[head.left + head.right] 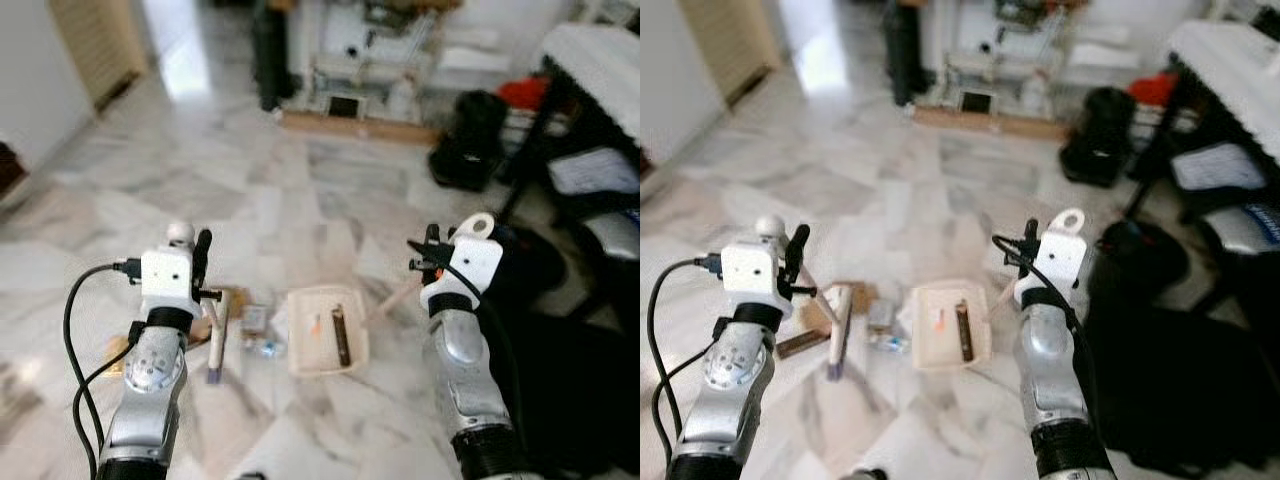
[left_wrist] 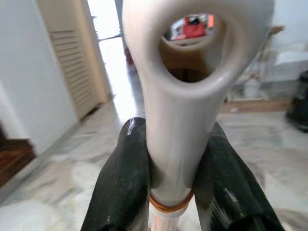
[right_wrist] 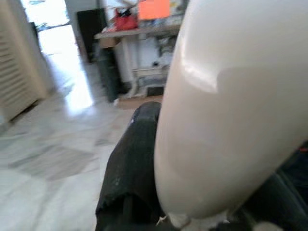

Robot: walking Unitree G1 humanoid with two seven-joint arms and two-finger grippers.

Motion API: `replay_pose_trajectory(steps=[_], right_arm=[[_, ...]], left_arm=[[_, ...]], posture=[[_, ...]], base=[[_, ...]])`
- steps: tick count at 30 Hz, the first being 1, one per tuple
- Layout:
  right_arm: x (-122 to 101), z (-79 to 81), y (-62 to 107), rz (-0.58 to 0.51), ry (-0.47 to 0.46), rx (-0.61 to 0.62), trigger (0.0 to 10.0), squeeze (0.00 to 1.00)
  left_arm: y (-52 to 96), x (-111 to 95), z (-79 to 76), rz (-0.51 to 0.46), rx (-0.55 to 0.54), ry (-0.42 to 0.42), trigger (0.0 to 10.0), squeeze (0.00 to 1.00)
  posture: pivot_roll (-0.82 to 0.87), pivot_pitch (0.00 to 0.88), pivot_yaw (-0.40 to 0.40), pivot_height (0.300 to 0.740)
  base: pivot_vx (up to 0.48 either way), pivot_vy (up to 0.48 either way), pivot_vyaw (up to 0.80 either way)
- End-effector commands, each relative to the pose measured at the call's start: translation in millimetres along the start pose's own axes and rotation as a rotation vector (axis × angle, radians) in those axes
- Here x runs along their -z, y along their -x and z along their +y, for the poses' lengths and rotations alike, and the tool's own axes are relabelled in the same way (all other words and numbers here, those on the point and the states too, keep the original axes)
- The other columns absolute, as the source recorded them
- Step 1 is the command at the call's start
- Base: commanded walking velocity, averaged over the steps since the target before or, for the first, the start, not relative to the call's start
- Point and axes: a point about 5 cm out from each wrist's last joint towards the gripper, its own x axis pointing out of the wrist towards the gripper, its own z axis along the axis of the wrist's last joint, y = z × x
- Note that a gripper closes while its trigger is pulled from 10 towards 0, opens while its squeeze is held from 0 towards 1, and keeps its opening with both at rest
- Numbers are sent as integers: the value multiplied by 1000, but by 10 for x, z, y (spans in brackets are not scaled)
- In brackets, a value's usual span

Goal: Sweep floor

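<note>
holding two cream handles above a marble floor (image 1: 300,200). left gripper (image 2: 168,187) with fingers (image 2: 120,178) clamped on a handle (image 2: 178,120) with a hang-hole at its end; from the head views this looks like the brush (image 1: 217,335), its shaft running down to the floor just left of the litter. right gripper (image 1: 430,262) with fingers (image 3: 132,159) clamped on a fat pale handle (image 3: 226,106), judged to be the dustpan's, since a cream stem runs from it down to the dustpan (image 1: 300,350).

dustpan flat on the floor, mid-way between the arms. inside: a dark brown stick (image 1: 341,335) lying lengthwise and a small orange-tipped scrap (image 1: 315,325). still outside, just left of the pan's edge: a small clear wrapper or bottle (image 1: 260,345) and other bits, plus cardboard pieces (image 1: 195,330) beside the brush; exact kinds too blurred to tell.

risks, as a guess: sweeping too hard could shove litter past or under the pan lip; tilting the pan while lifting could roll the stick back out; a slanted brush could skip over the flat cardboard. black bag (image 1: 470,140) and the dark furniture at the right stand close to the right arm, so a wide swing could snag there. left arm's loose cable (image 1: 75,330) could catch too.
</note>
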Motion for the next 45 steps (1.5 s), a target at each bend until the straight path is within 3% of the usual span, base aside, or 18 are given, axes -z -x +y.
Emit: replay_pose_trajectory(steps=[1, 26, 39, 45], right_arm=[[-148, -15, -31, -62, -6, 6, 10000, 0], [-98, 29, -18, -24, -15, -6, 10000, 0], [11, 25, -11, 72, -127, 31, 10000, 0], [122, -32, -2, 161, -220, 91, 10000, 0]], left_arm=[[-38, -114, -21, -58, 7, -1, 10000, 0], [-21, -52, -6, -18, 8, -17, 10000, 0], [1, -39, 18, -8, 3, -26, 10000, 0], [7, -40, 25, -8, 0, -29, 10000, 0]], posture=[[1, 36, -58, 740], [0, 68, -53, 740], [4, 77, -50, 740], [6, 73, -50, 740]], base=[[0, 0, 800], [0, 0, 800], [0, 0, 547], [0, 0, 0]])
